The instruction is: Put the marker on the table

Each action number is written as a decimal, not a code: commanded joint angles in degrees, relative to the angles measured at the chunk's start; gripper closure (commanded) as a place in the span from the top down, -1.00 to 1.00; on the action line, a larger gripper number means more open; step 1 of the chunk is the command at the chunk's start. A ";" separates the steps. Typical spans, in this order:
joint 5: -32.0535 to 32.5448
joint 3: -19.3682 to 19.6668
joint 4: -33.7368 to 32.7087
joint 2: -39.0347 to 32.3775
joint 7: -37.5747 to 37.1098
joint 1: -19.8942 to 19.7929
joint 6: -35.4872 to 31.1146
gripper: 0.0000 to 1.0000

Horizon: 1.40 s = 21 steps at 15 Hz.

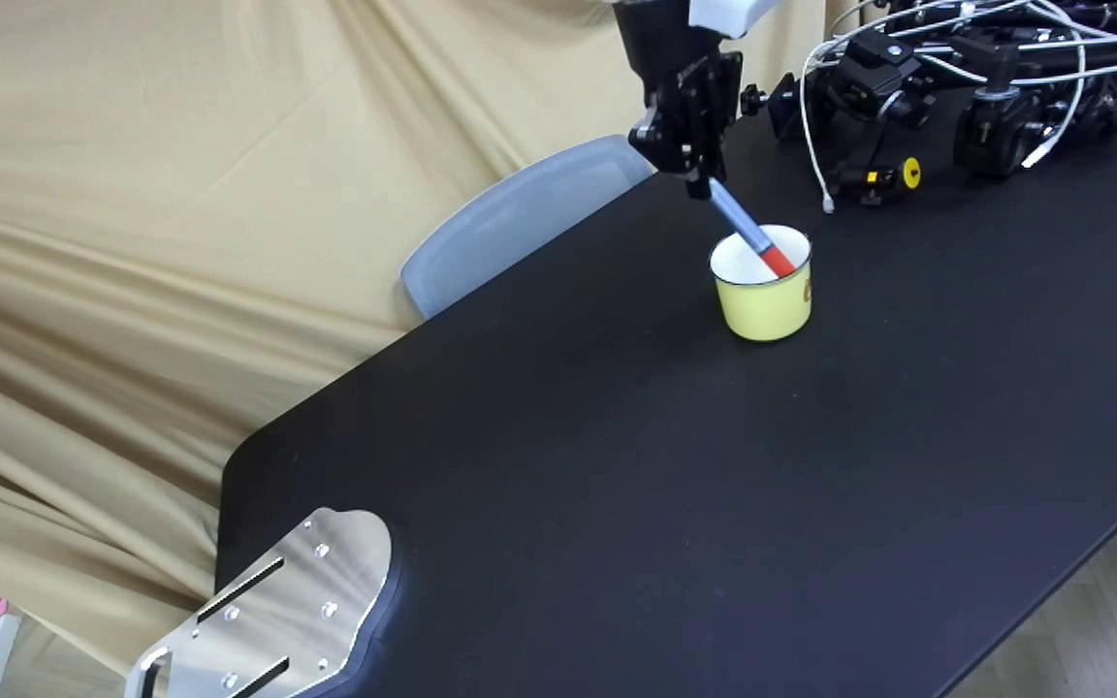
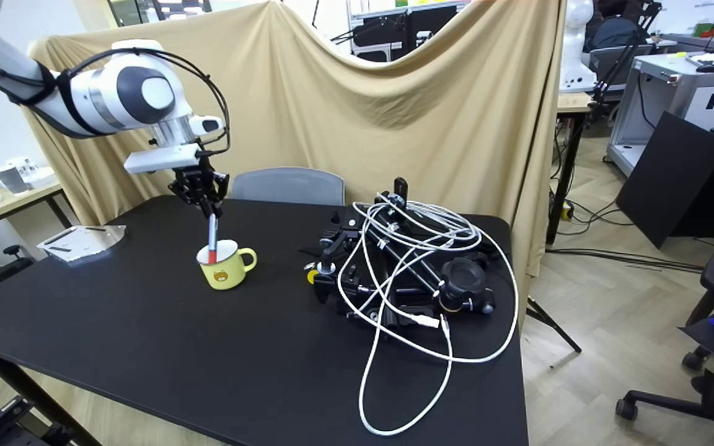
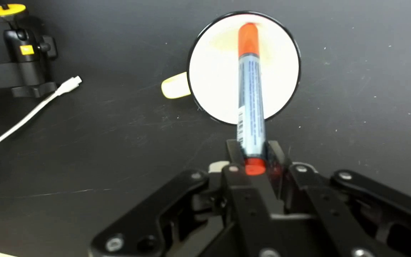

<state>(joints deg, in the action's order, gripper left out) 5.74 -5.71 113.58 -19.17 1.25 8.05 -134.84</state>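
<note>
Two fingers [image 3: 233, 151] of our tool [image 3: 254, 151] are drawn in to the thickness of the marker [image 3: 251, 96], pinching it beside one red end. It slants down from there, and all three views show its other red end within the outline of the mouth of a yellow cup [image 1: 767, 315]; whether marker and cup touch, we cannot tell. That cup, a small brown picture on its side, stands upright on the counter [image 1: 558, 485], in from every edge, its handle [image 3: 175, 86] turned toward a heap of black stands [image 2: 416, 263] and white cables [image 2: 426, 320]. We see the heap near a curtain-side corner; by the edge at the opposite end sits a slotted metal plate [image 1: 292, 596]. Just past the curtain-side edge we find a grey-blue chair back [image 1: 529, 213], and behind it hangs a tan curtain [image 1: 229, 145].
</note>
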 commanded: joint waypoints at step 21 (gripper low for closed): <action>-11.76 5.33 4.74 4.25 -1.44 -8.63 12.56 -0.89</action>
<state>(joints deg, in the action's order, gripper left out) -4.42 -0.86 118.07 -14.09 1.08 0.13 -121.86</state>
